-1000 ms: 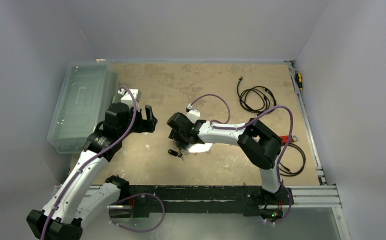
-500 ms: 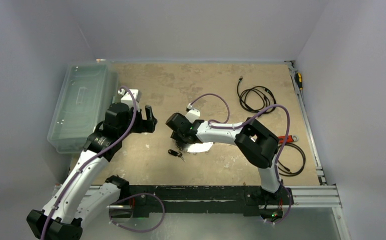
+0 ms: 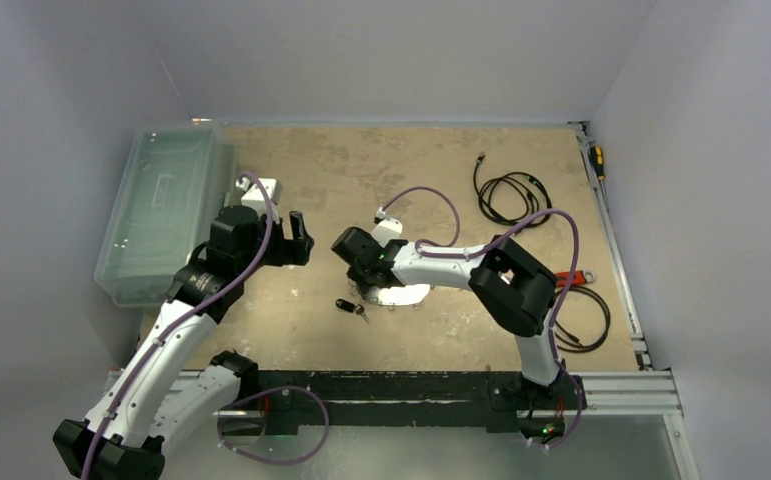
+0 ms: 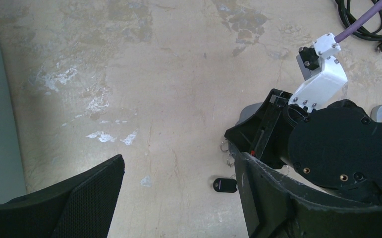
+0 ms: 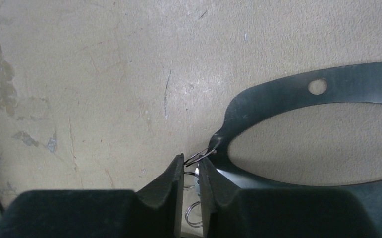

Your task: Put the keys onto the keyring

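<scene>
The keyring (image 3: 403,295), a flat silvery crescent loop, lies mid-table; in the right wrist view it is a dark band (image 5: 278,99) with a small hole. Thin wire rings (image 5: 198,156) hang at its pointed end. My right gripper (image 3: 363,283) (image 5: 191,166) is down at that end, its pads pinched on these rings with a small shiny bit between them. The black-headed key (image 3: 346,305) (image 4: 225,185) lies on the table just in front of it. The plain silver key I cannot make out. My left gripper (image 3: 293,238) (image 4: 179,158) hovers open to the left, holding nothing.
A clear plastic bin (image 3: 161,210) stands at the left edge. A coiled black cable (image 3: 509,195) lies at the back right. A red-handled wrench (image 3: 571,278) and another black cable (image 3: 586,325) lie to the right of the right arm's elbow.
The right gripper's fingers have closed from about half open to a narrow pinch on the wire rings, and the wrist shifted slightly left. The left arm has not moved.
</scene>
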Robot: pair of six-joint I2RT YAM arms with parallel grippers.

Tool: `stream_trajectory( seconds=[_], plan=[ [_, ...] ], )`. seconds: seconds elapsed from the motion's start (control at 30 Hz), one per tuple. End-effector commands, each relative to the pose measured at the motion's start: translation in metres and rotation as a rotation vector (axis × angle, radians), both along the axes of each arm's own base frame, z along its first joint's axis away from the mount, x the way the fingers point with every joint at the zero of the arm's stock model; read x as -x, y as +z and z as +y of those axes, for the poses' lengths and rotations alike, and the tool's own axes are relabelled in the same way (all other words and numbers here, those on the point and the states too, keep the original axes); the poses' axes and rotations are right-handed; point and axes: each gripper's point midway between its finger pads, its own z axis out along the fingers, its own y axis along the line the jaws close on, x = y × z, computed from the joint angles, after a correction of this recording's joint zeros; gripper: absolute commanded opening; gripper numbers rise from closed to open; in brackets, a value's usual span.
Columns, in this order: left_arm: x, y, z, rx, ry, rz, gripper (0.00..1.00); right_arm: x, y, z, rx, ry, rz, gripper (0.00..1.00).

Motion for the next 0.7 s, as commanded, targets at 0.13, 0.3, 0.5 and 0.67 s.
stream_trajectory(
  seconds=[0.13,0.3,0.5,0.67],
  plan=[
    [-0.003,0.004,0.000,0.004,0.013,-0.016,0.81,-0.007,0.015,-0.015,0.059,-0.033,-0.047,0.00],
    [-0.002,0.004,-0.001,0.005,0.008,-0.017,0.80,0.000,0.018,-0.028,0.111,0.014,-0.059,0.00],
    [-0.001,0.005,-0.005,0.008,-0.005,-0.018,0.80,0.030,0.013,-0.051,0.155,0.110,-0.032,0.00],
    [0.002,0.007,-0.009,0.013,-0.025,-0.024,0.80,0.064,-0.006,-0.085,0.229,0.151,0.026,0.00]
  ],
)
